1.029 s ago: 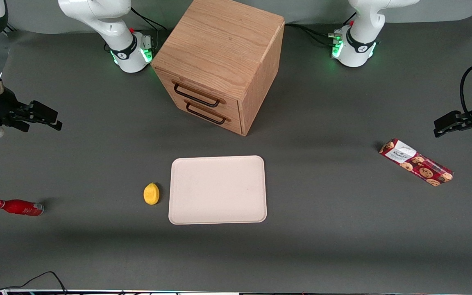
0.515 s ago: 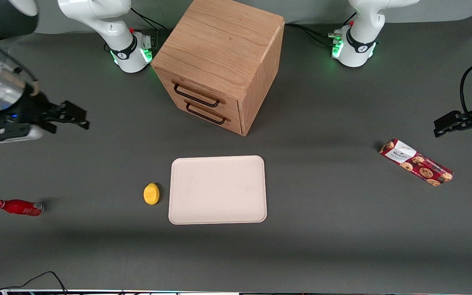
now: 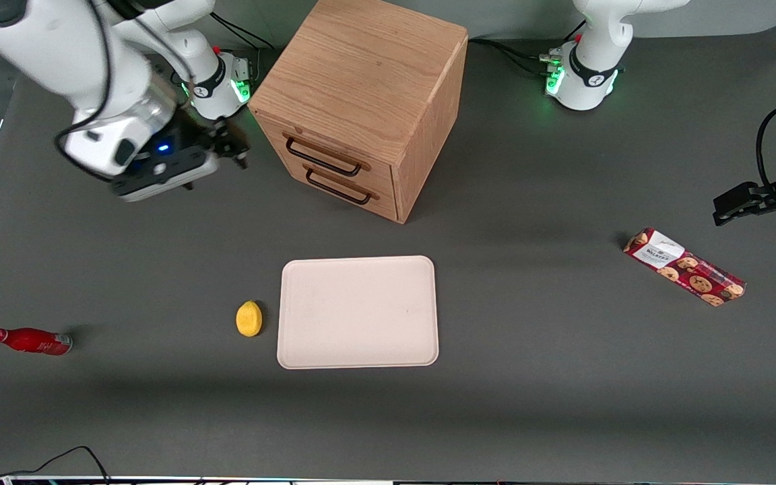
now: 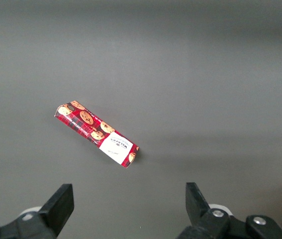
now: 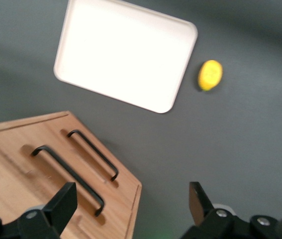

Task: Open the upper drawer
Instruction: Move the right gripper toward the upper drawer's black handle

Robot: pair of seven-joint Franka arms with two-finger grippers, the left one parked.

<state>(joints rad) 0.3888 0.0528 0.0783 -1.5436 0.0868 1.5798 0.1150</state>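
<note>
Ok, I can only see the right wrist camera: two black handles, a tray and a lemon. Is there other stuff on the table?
Observer: Yes, a red bottle lies on its side toward the working arm's end of the table.
Operator: Is my gripper at the top drawer yet?
Observer: Not yet. The gripper hangs beside the cabinet, jaws open, apart from the upper drawer.
</note>
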